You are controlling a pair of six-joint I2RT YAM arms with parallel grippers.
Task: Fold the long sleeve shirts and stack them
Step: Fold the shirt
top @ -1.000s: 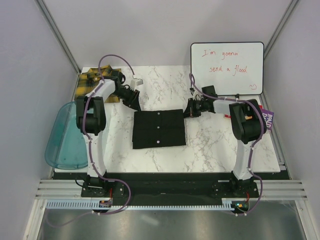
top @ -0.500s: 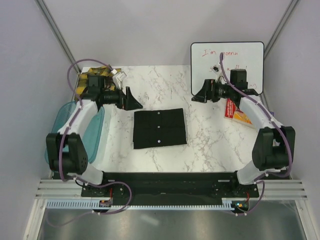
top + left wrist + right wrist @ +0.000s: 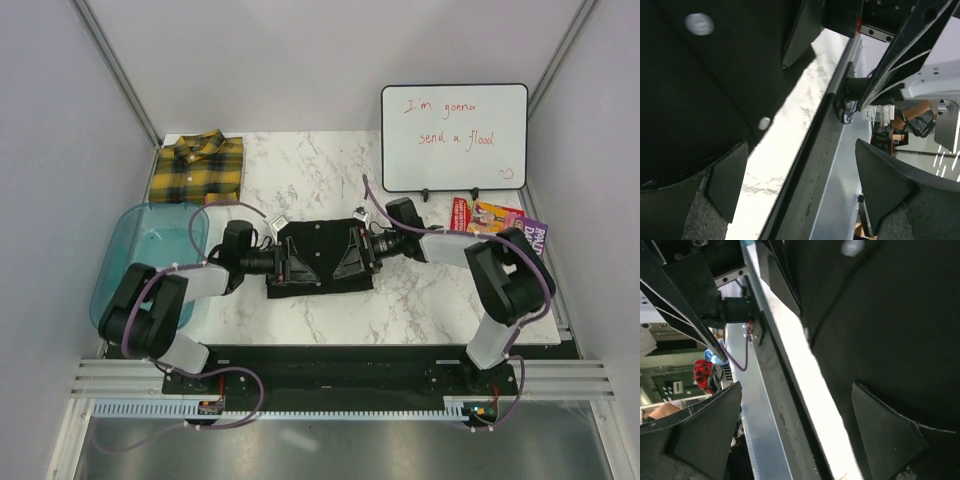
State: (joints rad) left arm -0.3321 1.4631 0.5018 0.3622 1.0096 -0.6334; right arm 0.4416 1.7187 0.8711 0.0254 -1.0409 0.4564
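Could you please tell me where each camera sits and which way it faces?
Top external: fixed high behind the robot, looking down on the table; shows the left arm and right arm, left end effector and right end effector open at the black shirt.
Left wrist: low over that shirt, facing the table's near edge; its open fingers frame it.
Right wrist: the same from the other side; its fingers show.
Shared: both wrist views hold the shirt and the table's near edge.

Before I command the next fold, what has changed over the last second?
Both arms swung in from the table's sides over the black shirt. The left gripper and right gripper now face each other above it, jaws open, nothing gripped. The black shirt, plaid shirt, tub and whiteboard stayed put.
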